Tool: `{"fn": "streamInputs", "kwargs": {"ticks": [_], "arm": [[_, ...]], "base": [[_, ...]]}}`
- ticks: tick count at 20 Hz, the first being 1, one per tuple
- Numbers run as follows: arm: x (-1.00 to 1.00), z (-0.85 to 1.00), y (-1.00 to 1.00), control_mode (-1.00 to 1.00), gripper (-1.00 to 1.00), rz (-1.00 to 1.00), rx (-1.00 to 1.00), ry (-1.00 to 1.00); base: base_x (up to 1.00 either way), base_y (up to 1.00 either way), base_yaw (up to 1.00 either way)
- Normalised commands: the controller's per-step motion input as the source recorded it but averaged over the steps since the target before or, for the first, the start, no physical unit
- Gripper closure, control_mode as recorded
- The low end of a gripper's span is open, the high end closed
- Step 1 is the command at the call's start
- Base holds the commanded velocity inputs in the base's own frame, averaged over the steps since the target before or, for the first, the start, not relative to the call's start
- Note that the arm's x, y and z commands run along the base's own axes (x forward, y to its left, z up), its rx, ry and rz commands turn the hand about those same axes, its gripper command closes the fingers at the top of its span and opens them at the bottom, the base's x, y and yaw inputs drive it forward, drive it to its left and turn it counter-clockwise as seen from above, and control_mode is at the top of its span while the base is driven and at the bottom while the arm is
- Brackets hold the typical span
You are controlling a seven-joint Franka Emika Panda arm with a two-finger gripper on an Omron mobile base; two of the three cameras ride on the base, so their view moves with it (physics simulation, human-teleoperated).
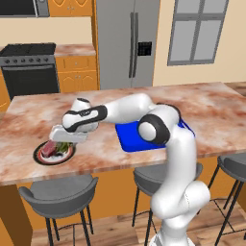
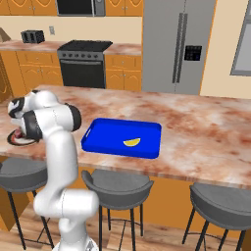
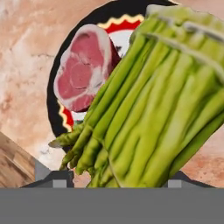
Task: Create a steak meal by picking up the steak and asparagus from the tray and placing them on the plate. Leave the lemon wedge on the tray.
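The plate sits near the left front of the island counter, with the steak lying on its left part. My gripper hangs just above the plate, shut on the asparagus, a green bundle that fills the space between my finger tips and tilts over the plate beside the steak. To the right on the counter lies the blue tray, partly hidden by my arm in the left base view. On it rests the yellow lemon wedge.
The plate is close to the counter's front edge. Grey bar stools stand below that edge. A stove and a fridge line the far wall.
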Motion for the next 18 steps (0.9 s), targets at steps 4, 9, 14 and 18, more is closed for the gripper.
{"fn": "streamInputs", "kwargs": {"ticks": [4,9,14,18], "arm": [[0.35,-0.36,0.31,-1.0,1.0,0.0,-0.01,0.01],[0.27,-0.32,0.1,-1.0,1.0,0.0,0.0,0.02],[0.14,-0.29,0.0,-1.0,1.0,0.0,0.0,0.05],[-0.02,-0.15,0.0,-1.0,-1.0,0.0,0.0,0.04]], "base": [[0.0,0.0,0.0],[0.0,0.0,0.0],[0.0,0.0,0.0],[0.0,0.0,0.0]]}}
